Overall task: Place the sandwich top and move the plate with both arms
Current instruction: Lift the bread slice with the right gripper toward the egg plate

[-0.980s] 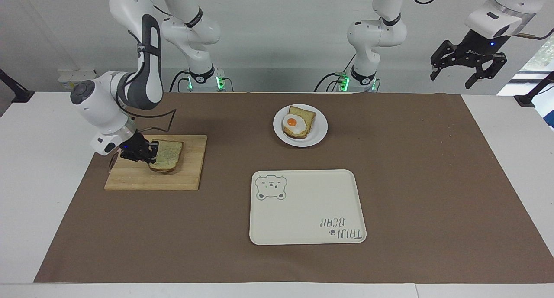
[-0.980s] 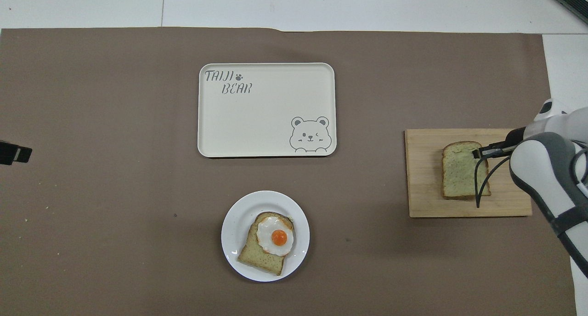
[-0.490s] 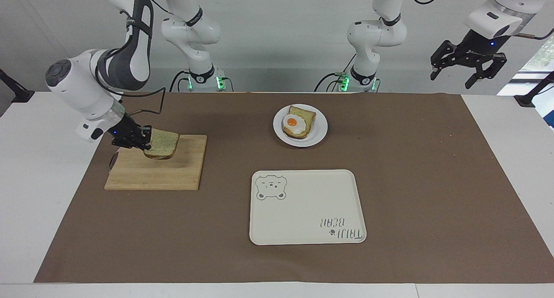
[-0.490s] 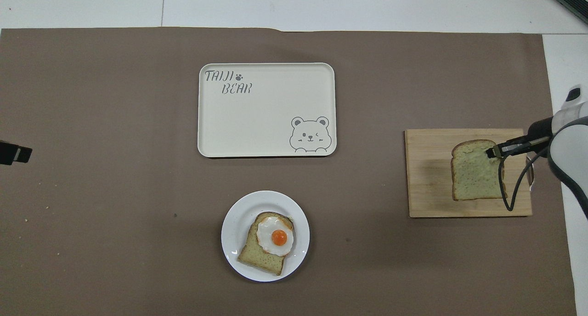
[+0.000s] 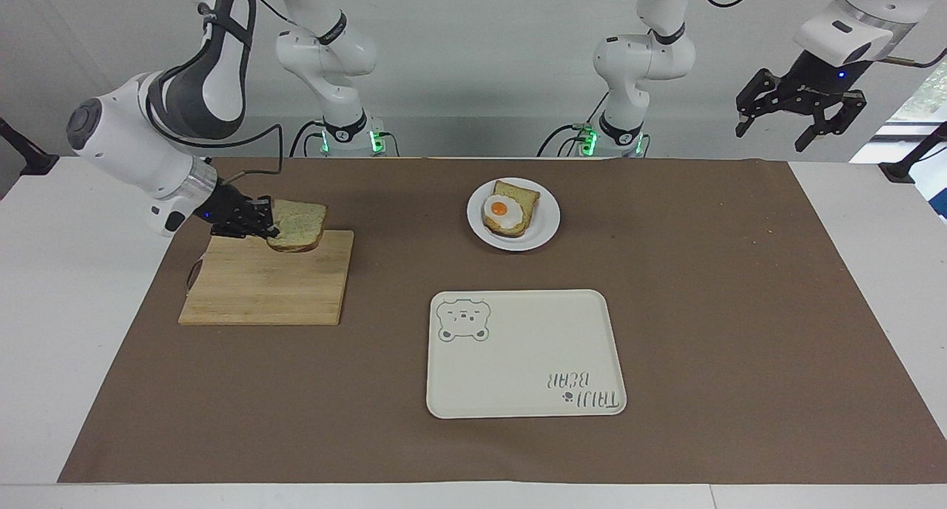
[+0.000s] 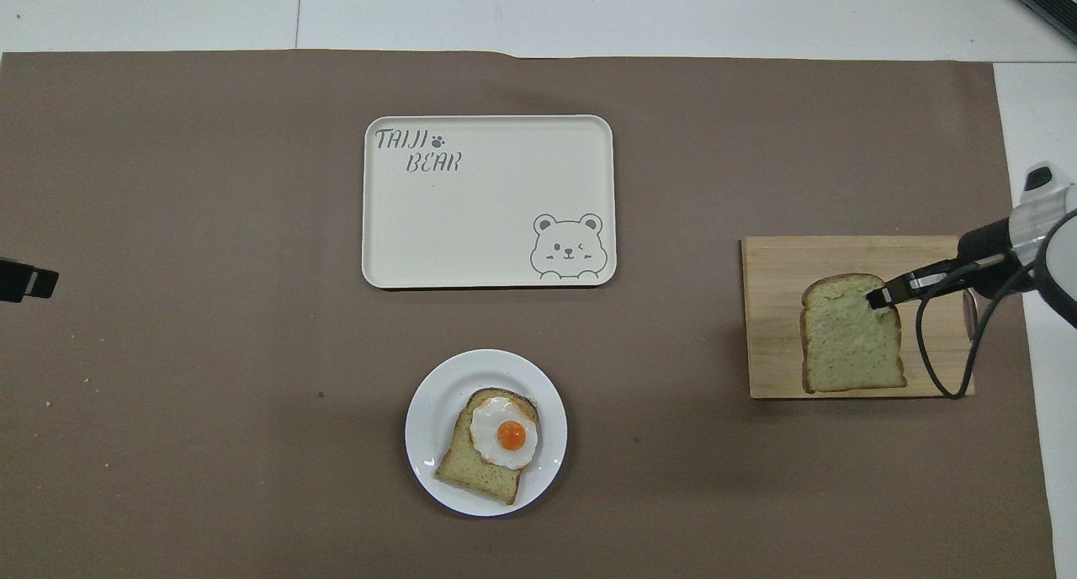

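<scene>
Brown-covered tabletop (image 5: 666,309); wooden board (image 5: 259,287) under right pincer (image 5: 268,224), clamped on sandwich top (image 5: 300,224) held above it; plate (image 5: 544,231) apart toward left arm; left pincer (image 5: 799,117) waits raised, fingers spread, empty.

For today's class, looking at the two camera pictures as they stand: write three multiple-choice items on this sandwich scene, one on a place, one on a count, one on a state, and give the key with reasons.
1. Where is the plain sandwich top?
A. on the tray
B. in the air over the wooden board
C. on the plate

2. How many bread slices are in view?
A. one
B. two
C. three

3. What lies on the bear tray?
A. nothing
B. an egg
C. a plate

Key: 1 B, the right gripper holds it above the wooden board. 2 B, the held slice and the egg-topped slice on the plate. 3 A, its surface is bare. The left gripper waits open, raised at its end of the table.
</scene>
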Motion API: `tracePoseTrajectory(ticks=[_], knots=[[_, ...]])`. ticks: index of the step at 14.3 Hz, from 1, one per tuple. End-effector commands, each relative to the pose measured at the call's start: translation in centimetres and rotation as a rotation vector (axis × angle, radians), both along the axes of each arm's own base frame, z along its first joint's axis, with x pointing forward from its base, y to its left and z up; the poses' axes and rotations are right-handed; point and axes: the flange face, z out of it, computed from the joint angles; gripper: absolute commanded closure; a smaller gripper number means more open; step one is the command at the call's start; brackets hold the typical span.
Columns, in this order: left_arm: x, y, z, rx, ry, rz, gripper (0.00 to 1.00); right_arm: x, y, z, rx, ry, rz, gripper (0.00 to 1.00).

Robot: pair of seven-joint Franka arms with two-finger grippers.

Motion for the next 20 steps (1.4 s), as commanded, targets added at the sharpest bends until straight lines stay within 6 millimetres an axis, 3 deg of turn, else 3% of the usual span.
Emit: tracePoseTrajectory(ticks=[1, 8, 11, 16, 20], knots=[[-0.8, 0.1, 0.0, 0.016, 0.006, 0.002, 0.0, -0.5, 1.6, 0.6, 0.053, 0.021, -0.002, 1.0], [-0.8, 0.1, 0.1, 0.016, 0.004, 0.002, 0.0, 0.0, 12.5, 0.9, 0.044, 0.081, -0.032, 1.0], [-0.8, 0.1, 0.0, 0.016, 0.006, 0.002, 0.0, -0.1, 18.6, 1.2, 0.018, 0.071, -0.053, 1.0], [-0.8, 0.1, 0.1, 0.016, 0.004, 0.002, 0.0, -1.3, 28.8, 1.1, 0.05, 0.058, -0.111, 1.0], [-0.8, 0.1, 0.1, 0.016, 0.004, 0.002, 0.0, -2.7, 35.1, -0.2, 0.1, 0.081, -0.124, 1.0]])
